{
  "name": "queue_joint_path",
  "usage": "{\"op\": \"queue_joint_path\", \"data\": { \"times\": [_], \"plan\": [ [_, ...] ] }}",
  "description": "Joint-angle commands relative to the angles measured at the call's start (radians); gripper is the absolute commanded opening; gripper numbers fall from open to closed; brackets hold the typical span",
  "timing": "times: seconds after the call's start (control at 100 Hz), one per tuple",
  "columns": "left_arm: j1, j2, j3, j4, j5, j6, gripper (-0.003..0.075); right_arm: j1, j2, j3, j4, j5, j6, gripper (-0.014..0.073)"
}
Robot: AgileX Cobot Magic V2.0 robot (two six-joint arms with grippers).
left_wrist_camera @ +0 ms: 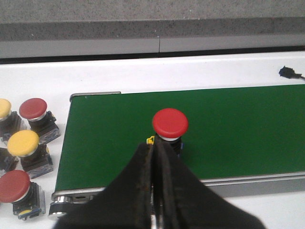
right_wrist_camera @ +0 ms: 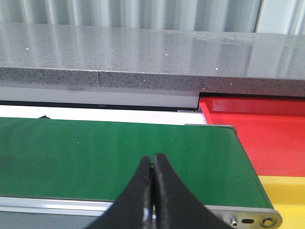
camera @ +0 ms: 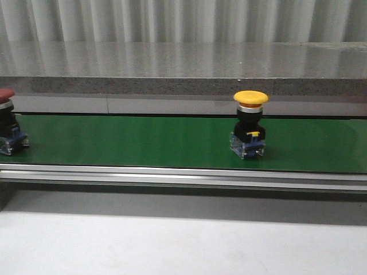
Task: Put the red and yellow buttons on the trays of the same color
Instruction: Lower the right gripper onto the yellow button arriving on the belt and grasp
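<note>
Left wrist view first: my left fingers are clenched together on nothing, and the red button stands upright on the green belt just beyond their tips, a touch to one side. Its long axis runs straight up, cap on top, so I judge I would have to part the fingers and close on the black body beneath the cap. Off the belt's end, on the white surface, wait at least five more buttons, two red, two yellow and one cut off at the picture's left edge, its cap out of view.

My right fingers are also pressed shut and empty, hanging over a bare stretch of belt. Past the belt's end from them lie the red tray and, nearer, the yellow tray.

From the front, a yellow button stands upright mid-belt, and the red one shows at the picture's edge on my left arm's side. I judge the left arm nearer the red button and the right arm nearer both trays.

No brand, label or writing is readable anywhere.
</note>
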Motion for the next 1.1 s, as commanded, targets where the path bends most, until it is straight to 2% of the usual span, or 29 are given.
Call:
{"op": "queue_joint_path", "data": {
  "times": [0.0,0.26,0.4,0.57,0.68,0.87,0.92,0.99,1.04,1.09],
  "plan": [
    [-0.009,-0.072,0.001,-0.017,-0.043,0.002,-0.002,-0.002,-0.014,-0.02,-0.013,-0.075,-0.001,-0.0065],
    [-0.009,-0.269,0.041,-0.019,-0.013,0.002,-0.002,-0.002,-0.014,-0.027,0.014,-0.072,-0.001,-0.0065],
    [-0.009,-0.329,0.041,-0.019,-0.015,0.002,-0.002,0.002,0.04,-0.111,0.106,0.117,-0.001,-0.0065],
    [-0.009,-0.338,0.041,-0.019,-0.015,0.002,-0.002,0.002,0.226,-0.241,0.158,0.183,-0.001,-0.0065],
    [-0.009,-0.338,0.041,-0.019,-0.015,0.002,-0.002,0.002,0.344,-0.337,0.209,0.275,-0.001,-0.0065],
    [-0.009,-0.338,0.041,-0.019,-0.015,0.002,-0.002,0.002,0.562,-0.513,0.211,0.384,-0.002,-0.0058],
    [-0.009,-0.338,0.041,-0.019,-0.015,0.002,-0.002,0.007,0.61,-0.552,0.211,0.399,-0.003,-0.0034],
    [-0.009,-0.338,0.041,-0.019,-0.015,0.002,-0.002,0.023,0.679,-0.607,0.211,0.428,-0.012,0.0044],
    [-0.009,-0.338,0.041,-0.019,-0.015,0.002,-0.002,0.037,0.726,-0.646,0.211,0.456,-0.014,0.0129],
    [-0.009,-0.338,0.041,-0.019,-0.015,0.002,-0.002,0.053,0.78,-0.692,0.211,0.495,-0.014,0.0256]
  ]
}}
